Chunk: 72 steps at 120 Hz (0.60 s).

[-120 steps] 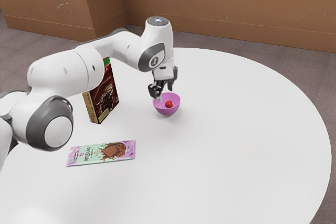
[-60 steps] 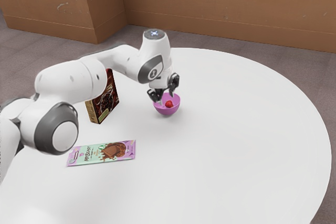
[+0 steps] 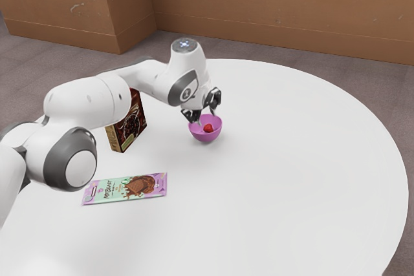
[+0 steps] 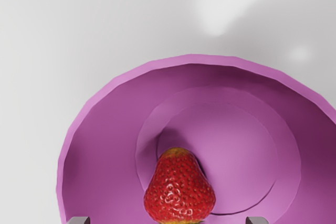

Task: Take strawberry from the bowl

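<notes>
Hand (image 3: pixel 206 119) open wide, nothing gripped, poised over the pink bowl (image 3: pixel 205 138) on the table (image 3: pixel 291 166). Exterior view: strawberry (image 3: pixel 208 128) inside the bowl, below the jaws; chocolate bar (image 3: pixel 126 189) and cereal box (image 3: pixel 127 124) well apart. Wrist view: berry rests off-centre on the bowl's floor, roughly in line with the gap between the jaws; one jaw tip appears near the rim. Step in hand judged to be lowering for the grasp. Suggested: centre on the berry, descend straight with both tips inside the rim, stop short of the floor, close softly, lift vertically.
</notes>
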{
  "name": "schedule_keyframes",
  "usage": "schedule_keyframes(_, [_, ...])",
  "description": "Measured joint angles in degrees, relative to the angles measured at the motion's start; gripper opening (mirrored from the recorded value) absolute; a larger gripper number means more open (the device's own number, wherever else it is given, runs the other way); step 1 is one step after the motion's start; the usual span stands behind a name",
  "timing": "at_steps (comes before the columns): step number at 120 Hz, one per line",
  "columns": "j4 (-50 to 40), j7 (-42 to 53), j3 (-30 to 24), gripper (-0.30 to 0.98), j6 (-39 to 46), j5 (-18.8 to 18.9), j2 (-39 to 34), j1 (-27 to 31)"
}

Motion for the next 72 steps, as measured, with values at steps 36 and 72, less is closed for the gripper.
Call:
schedule_keyframes(36, [-0.2, 0.6, 0.8, 0.35, 1.1, -2.1, 0.4, 0.7])
schedule_keyframes(72, [-1.9, -2.2, 4.2, 0.35, 1.2, -9.9, 0.4, 0.1])
